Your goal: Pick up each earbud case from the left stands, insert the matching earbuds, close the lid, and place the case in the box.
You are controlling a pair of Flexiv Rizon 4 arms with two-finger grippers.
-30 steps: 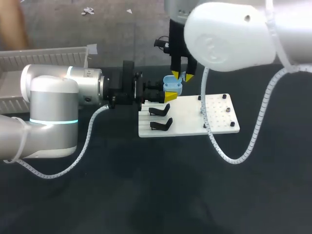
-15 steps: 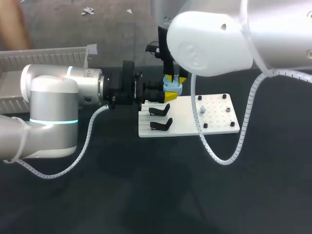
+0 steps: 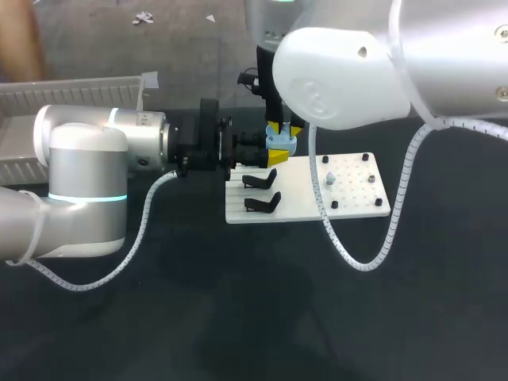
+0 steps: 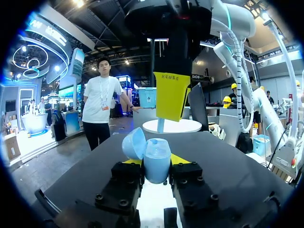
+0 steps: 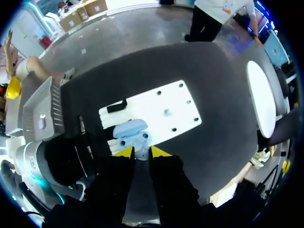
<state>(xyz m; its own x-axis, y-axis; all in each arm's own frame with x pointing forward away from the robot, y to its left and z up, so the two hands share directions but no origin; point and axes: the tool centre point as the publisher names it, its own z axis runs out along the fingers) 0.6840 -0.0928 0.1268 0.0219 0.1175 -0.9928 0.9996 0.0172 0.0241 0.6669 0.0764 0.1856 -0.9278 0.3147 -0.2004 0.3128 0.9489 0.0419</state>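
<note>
Left gripper (image 4: 157, 162) clamps open-lidded case (image 4: 155, 156) — right gripper (image 5: 141, 152) just above.

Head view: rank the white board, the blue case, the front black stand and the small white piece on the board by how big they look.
1. white board
2. blue case and front black stand: too alike to rank
3. small white piece

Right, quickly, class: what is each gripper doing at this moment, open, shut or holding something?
Left gripper: shut on the open blue earbud case.
Right gripper: just above it; shut on a small light blue piece.
</note>
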